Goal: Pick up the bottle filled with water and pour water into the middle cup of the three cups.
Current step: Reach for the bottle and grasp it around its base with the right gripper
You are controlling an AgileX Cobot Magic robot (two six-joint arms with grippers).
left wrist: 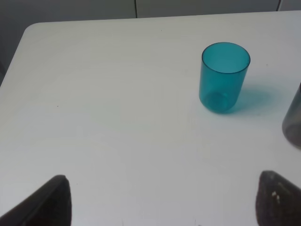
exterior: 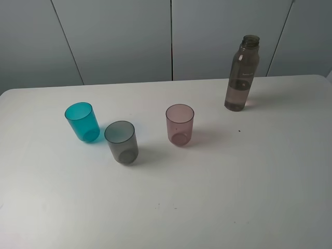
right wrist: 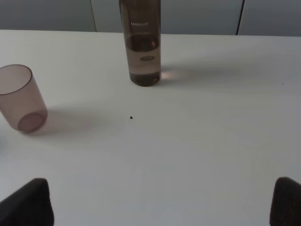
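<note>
On the white table (exterior: 270, 176), the bottle (exterior: 242, 72) stood at the back right, well apart from the grey middle cup (exterior: 122, 141). That cup sat between the teal cup (exterior: 82, 122) and the pink cup (exterior: 180, 124). Your right hand (right wrist: 157, 207) was wide open and held nothing. I think you needed to grab the bottle low on its body and keep it straight up.

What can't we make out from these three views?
- Right wrist view: tall smoky brown-grey plastic bottle, neck and mouth cut off by the frame edge; label print too small to read.
- Left wrist view: smoky grey plastic tumbler, only a sliver at the frame edge.
- Exterior high view: both arms out of frame; left gripper and right gripper out of frame too.
</note>
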